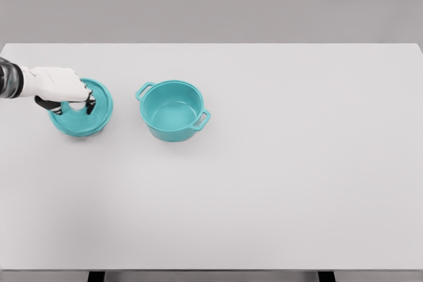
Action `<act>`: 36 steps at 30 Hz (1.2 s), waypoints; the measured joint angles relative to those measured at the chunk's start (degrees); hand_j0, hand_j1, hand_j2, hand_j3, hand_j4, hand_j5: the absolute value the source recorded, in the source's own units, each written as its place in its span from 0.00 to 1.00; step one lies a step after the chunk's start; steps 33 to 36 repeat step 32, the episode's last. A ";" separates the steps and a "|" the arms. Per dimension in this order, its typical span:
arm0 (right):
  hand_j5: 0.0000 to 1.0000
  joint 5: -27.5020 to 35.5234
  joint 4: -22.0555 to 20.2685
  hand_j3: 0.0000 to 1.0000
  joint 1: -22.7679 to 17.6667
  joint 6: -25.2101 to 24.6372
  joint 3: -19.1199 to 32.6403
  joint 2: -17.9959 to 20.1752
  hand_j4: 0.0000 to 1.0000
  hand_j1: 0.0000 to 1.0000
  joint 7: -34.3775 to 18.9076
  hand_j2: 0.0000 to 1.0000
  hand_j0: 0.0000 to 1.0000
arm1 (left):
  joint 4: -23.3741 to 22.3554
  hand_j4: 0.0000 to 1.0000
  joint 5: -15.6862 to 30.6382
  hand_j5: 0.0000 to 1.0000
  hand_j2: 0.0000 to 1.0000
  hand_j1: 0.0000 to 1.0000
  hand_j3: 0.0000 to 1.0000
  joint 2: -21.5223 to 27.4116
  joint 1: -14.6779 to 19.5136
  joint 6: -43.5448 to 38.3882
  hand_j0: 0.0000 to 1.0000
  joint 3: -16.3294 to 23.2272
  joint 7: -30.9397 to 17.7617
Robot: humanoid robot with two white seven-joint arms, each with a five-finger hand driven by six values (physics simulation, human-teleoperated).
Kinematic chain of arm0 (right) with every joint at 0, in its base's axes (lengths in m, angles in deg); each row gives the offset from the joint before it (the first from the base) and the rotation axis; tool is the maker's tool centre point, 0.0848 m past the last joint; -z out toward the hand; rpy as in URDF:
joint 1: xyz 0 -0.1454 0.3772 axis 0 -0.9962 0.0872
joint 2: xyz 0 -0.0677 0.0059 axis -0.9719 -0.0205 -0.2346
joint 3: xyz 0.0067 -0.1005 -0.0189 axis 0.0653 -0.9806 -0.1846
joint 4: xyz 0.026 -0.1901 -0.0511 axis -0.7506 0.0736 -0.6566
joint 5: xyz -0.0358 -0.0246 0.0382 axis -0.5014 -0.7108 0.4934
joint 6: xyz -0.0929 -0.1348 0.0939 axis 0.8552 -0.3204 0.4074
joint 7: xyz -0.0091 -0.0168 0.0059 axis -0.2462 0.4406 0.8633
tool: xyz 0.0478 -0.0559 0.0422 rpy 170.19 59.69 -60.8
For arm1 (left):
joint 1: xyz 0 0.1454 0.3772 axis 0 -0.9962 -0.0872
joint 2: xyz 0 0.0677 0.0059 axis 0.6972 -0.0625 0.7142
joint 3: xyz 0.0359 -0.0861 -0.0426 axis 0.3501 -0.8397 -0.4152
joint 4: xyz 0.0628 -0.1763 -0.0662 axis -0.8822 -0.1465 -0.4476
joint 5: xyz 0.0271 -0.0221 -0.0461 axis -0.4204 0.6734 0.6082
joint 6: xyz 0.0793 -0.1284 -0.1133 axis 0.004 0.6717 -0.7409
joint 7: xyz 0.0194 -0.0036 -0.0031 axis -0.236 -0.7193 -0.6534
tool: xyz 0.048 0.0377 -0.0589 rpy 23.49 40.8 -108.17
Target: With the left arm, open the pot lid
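So the teal pot is sitting open, toward the tabletop's far edge, left of middle. The left robot hand is clamping the teal lid near the left edge, well apart from the pot

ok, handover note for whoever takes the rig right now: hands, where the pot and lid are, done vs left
Left robot hand: over the lid, fingers curled at its middle; looks like it grips the lid, though actual contact is hard to confirm.
Right robot hand: not in view.
Pot: open, looks empty, upright on the white table, left of centre.
Lid: off the pot, to its left, apart from it, low at the table; whether it rests on it is unclear.
Done: lid is off.
Left: probably only release and pull the arm away.
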 measured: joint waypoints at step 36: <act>1.00 0.00 0.00 1.00 0.00 0.00 0.00 0.00 1.00 1.00 0.02 1.00 1.00 | -26.10 1.00 14.27 1.00 1.00 1.00 1.00 -3.82 -0.70 -0.13 1.00 -8.08 0.00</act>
